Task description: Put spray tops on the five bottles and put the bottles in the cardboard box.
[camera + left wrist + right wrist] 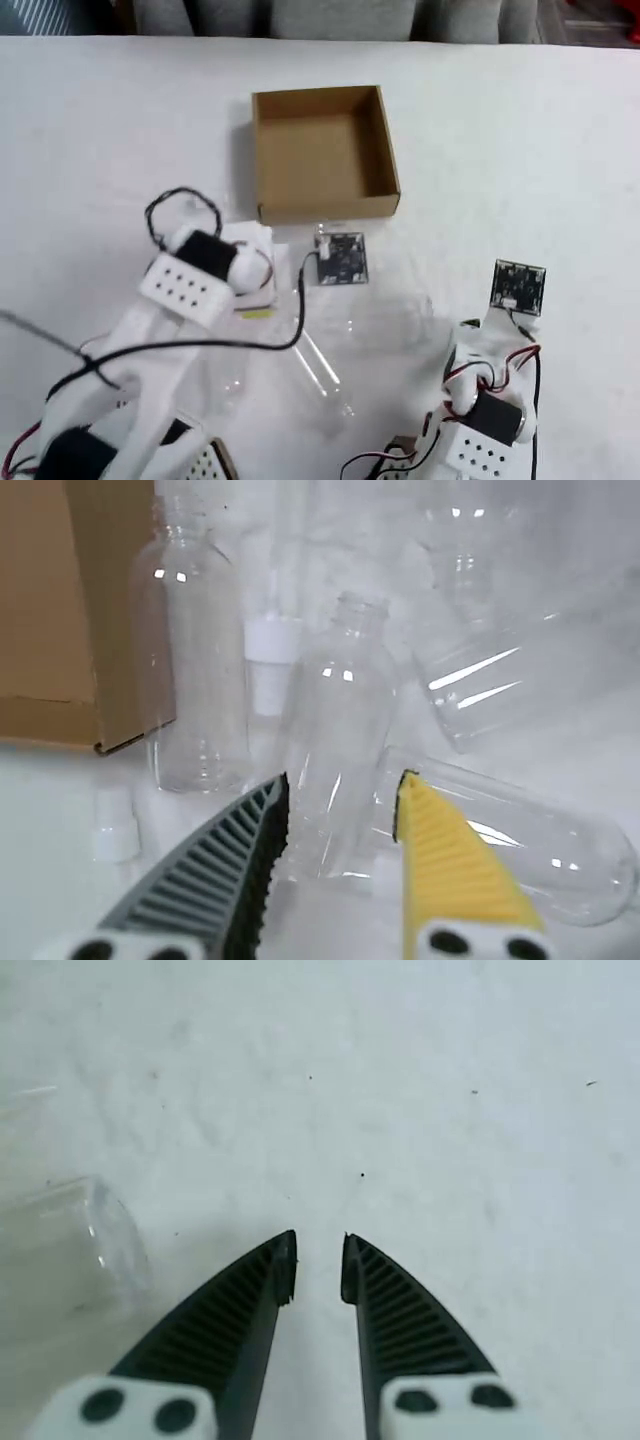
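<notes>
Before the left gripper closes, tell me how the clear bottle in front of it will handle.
The bottle looks empty and thin-walled, so probably light and squashy. Its round, glossy side may slip or roll away from the open left gripper.

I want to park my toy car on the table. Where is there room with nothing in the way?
The white table is bare to the right of the cardboard box and far to its left. The floor of the box is bare too. It is crowded in front of the box, where clear bottles sit close together.
</notes>
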